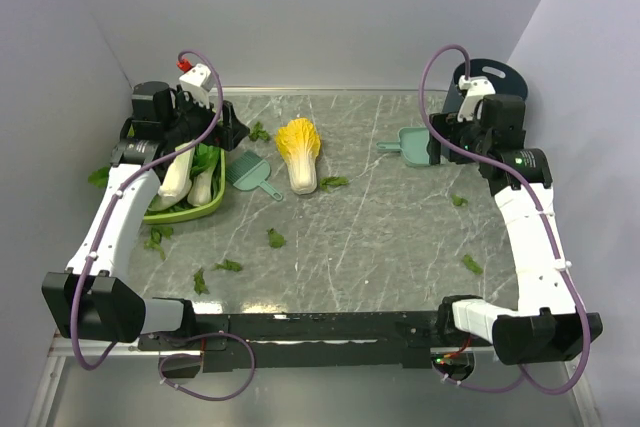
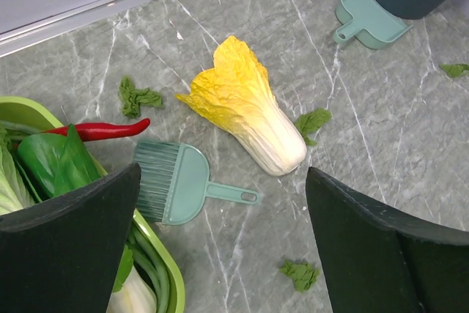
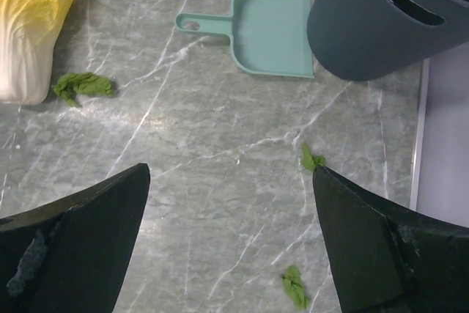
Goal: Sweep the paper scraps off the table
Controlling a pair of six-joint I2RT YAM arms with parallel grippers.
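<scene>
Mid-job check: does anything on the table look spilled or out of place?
Yes. Green paper scraps lie scattered over the table, from the near left to the right side, one beside the cabbage half. That cabbage half lies loose mid-table, outside the green basket. The brush and dustpan lie far apart, neither held.

Yellow-topped cabbage half [image 2: 245, 111] on grey-green marble table [image 2: 381, 144], teal plastic hand brush [image 2: 179, 181] just beside, dark-green paper scraps [image 2: 139, 97] scattered around.
</scene>
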